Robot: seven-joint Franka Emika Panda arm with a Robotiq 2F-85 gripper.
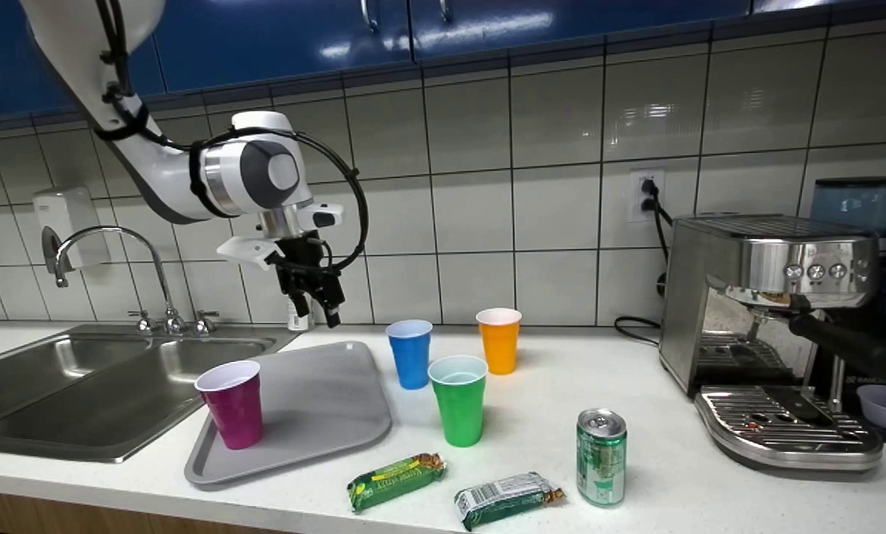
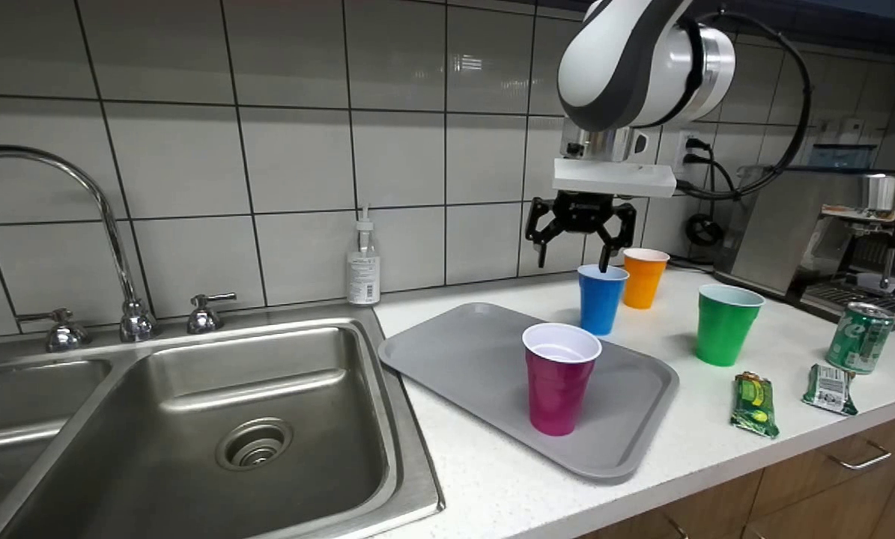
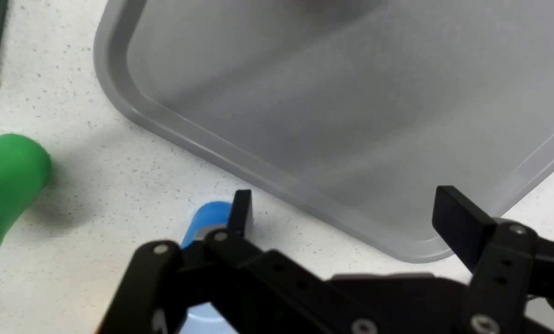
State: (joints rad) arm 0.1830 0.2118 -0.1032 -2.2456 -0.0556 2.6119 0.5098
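Above the bench (image 1: 531,437), by the back corner of the tray (image 2: 484,367), your gripper (image 2: 573,260) points down, released, its two fingers (image 3: 456,217) spread wide with only air between them. You have it nearest to the tray and the blue cup (image 1: 411,360), apart from both. Through the wrist view you see one finger covering part of the blue cup, while the tray's corner shows between the fingertips. That grey tray lies flat, just beside the sink (image 2: 192,449). On it, the purple cup (image 1: 233,408) stands upright, nearer the bench's front edge. Just off the tray's long side stands the blue cup, also upright, with the orange cup (image 1: 500,345) beyond it near the wall (image 1: 472,215) and the green cup (image 1: 460,408) closer to the front. Past the green cup, toward the front edge, you find a yellow-lettered bar (image 1: 394,482) and a barcoded bar (image 1: 506,500) lying flat; a green can (image 1: 601,463) stands upright just beside the latter. Farther along sits the coffee machine (image 1: 761,256). At the sink's back corner you see a pump bottle (image 2: 363,273), and the tap (image 1: 174,324) arches over the sink. Along the top of the wall hang blue cupboards (image 1: 279,44).
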